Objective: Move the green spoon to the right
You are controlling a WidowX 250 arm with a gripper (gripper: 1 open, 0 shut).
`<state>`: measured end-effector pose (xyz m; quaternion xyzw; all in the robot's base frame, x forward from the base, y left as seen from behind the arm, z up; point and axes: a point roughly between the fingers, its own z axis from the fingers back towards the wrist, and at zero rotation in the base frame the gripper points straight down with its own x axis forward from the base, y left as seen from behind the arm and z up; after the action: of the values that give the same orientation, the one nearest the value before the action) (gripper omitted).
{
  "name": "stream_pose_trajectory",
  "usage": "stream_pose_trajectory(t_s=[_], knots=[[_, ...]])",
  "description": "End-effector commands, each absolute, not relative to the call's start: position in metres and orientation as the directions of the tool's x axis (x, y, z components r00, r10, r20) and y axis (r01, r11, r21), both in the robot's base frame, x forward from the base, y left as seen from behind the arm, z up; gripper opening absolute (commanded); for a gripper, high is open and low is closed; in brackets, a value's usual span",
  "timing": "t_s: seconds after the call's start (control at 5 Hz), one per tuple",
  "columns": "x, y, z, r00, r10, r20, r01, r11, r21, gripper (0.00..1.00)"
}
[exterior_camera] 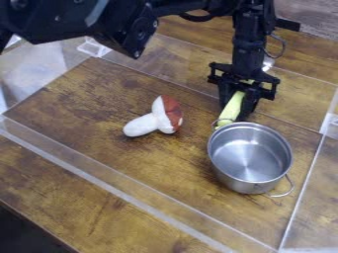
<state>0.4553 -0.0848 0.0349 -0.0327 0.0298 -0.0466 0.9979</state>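
Observation:
The green spoon (231,109), a small yellow-green oblong piece, lies on the wooden table just above the steel pot (250,156). My black gripper (243,92) points straight down over the spoon's upper end, and its fingers have closed in against that end. The spoon's lower end rests next to the pot's rim. The spoon's top part is hidden behind the fingers.
A white-and-red mushroom toy (153,119) lies left of the spoon. A clear acrylic wall (158,203) borders the table along the front, with another clear wall (306,188) at the right. The arm's dark bulk (93,20) fills the upper left.

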Motion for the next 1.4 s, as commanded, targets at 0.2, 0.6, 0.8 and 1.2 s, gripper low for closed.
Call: stream_pose_trajectory(t_s=[0.2,0.6,0.8,1.2], knots=[[0.466,-0.079,0.073,0.996,-0.084,0.002,0.084,0.990,-0.114,1.00],[0.466,-0.076,0.066,0.997,-0.079,-0.019,0.076,0.991,-0.109,0.00],[0.467,-0.073,0.071,0.996,-0.083,-0.024,0.079,0.989,-0.127,1.00],[0.466,-0.070,0.077,0.995,-0.087,-0.043,0.080,0.986,-0.147,1.00]])
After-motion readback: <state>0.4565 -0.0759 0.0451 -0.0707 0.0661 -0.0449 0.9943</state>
